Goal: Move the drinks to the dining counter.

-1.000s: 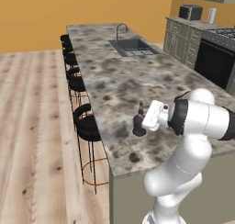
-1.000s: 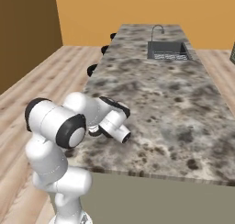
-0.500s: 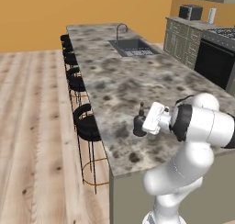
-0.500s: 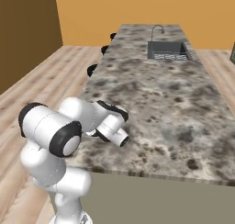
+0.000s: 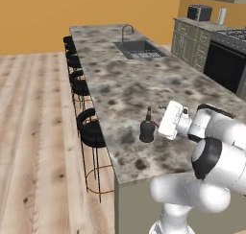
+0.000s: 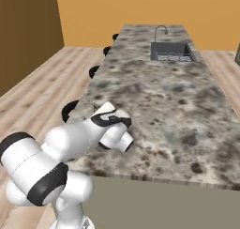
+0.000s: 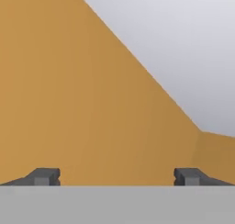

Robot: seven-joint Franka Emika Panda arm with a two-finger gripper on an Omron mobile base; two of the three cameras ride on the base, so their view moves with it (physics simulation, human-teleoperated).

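A: Where's the bottle [image 5: 147, 130]?

B: Standing upright on the counter [image 5: 125, 91], near its stool-side edge and toward the near end, far from the sink [image 5: 137, 49]. It's the squat black one with the thin neck, long axis vertical.

A: And the tool [image 5: 161, 127]?

B: Just right of the bottle, as the left base camera sees it, level with the neck and shoulder. The bottle lies to the tool's left, close beside it, and I can't tell if they touch. In the hand camera the two fingertips [image 7: 44, 176] sit far apart with only orange wall and pale ceiling between them, so the tool is spread wide and grasps nothing.

A: So that drink is delivered?

B: I'd judge so; it stands free on the counter. The red-capped one I can't pick out here, so it likely remains to be fetched.

A: Anything in the way?

B: Left of the bottle, stools [image 5: 91, 128] line the counter's edge below it. Right of it sits the arm's own wrist. Pulling away rightward, clear of the neck, looks safest; a sideways brush could tip the bottle toward the edge.
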